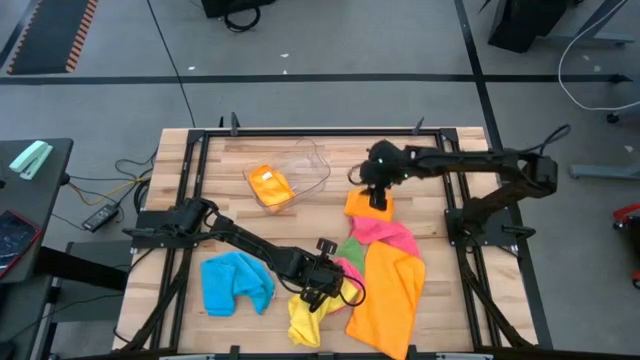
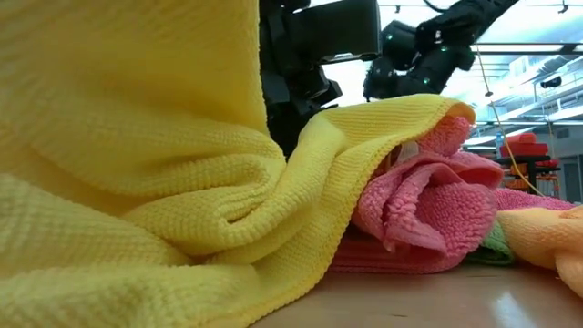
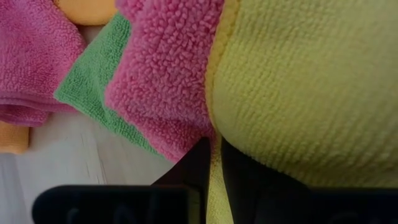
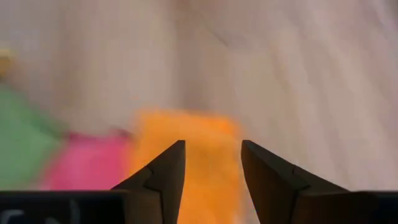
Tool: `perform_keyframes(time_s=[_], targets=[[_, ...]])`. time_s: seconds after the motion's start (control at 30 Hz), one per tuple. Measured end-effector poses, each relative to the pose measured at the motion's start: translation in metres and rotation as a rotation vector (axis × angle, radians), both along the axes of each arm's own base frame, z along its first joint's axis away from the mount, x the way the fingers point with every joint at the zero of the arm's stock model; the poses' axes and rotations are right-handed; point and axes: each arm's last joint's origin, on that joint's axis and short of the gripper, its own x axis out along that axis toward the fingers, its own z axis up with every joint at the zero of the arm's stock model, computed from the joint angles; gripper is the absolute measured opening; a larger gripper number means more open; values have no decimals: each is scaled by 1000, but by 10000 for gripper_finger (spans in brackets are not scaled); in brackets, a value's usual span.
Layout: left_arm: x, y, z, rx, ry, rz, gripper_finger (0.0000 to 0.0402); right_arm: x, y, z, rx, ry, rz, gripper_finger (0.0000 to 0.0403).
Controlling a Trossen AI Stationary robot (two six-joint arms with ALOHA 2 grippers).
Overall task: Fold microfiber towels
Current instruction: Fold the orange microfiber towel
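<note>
- Holding the yellow towel by its edge is the step in hand for my left gripper, low in the centre of the high view; the fingers are pinched nearly closed with a thin strip of yellow cloth between them.
- To fold well, I judge that I should lift only enough to free the yellow edge from the pink towel that lies against it, then carry it across in one flat pass so the cloth does not bunch.
- The grip should stay firm; a thin edge like this can slip from the jaws.
- My left arm reaches from the left-centre of the high view toward the lower centre, wrist low over the heap.
- My right gripper hangs in the upper centre of the high view, over the small folded orange towel; its jaws stand apart and hold nothing.
- The right arm stretches in from the right side, elbow at the far right.
- Other towels: a blue towel at lower left, a large orange towel at lower centre-right, a green towel partly under the pink, and one more orange cloth inside the clear plastic tub at upper centre.
- All lie on the wooden table.
</note>
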Motion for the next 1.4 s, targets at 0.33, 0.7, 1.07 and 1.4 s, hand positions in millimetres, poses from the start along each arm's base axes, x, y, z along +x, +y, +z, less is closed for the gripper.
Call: perform_keyframes(time_s=[0.33, 0.7, 1.07, 1.4], targets=[[-1, -1, -1, 4, 12, 0, 46, -21, 31, -61, -201, -434, 24, 165], [0, 6, -1, 0, 23, 30, 47, -31, 51, -83, -260, -467, -100, 165], [-1, 5, -1, -2, 23, 32, 42, -18, 30, -113, -222, -362, -204, 174], [-1, 4, -1, -1, 27, 31, 44, -17, 30, -131, -172, -312, -241, 208]])
